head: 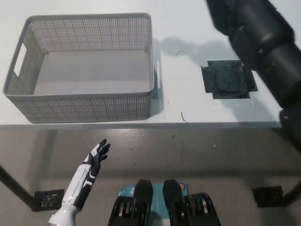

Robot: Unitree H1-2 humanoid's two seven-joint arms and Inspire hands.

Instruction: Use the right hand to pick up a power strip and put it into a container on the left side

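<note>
The grey perforated basket (80, 101) stands on the left part of the white table (188, 101), and nothing lies inside it. My black right arm (263, 42) rises from the lower right and crosses the table's right side. It leaves the picture at the top edge, so the right hand is out of sight. No power strip shows in this view. My white left hand (96, 155) rests open below the table's front edge at the lower left.
A dark square patch (229, 79) is stuck to the table right of the basket, partly under my right arm. The table's front edge (141, 125) runs across the middle, with grey floor below it.
</note>
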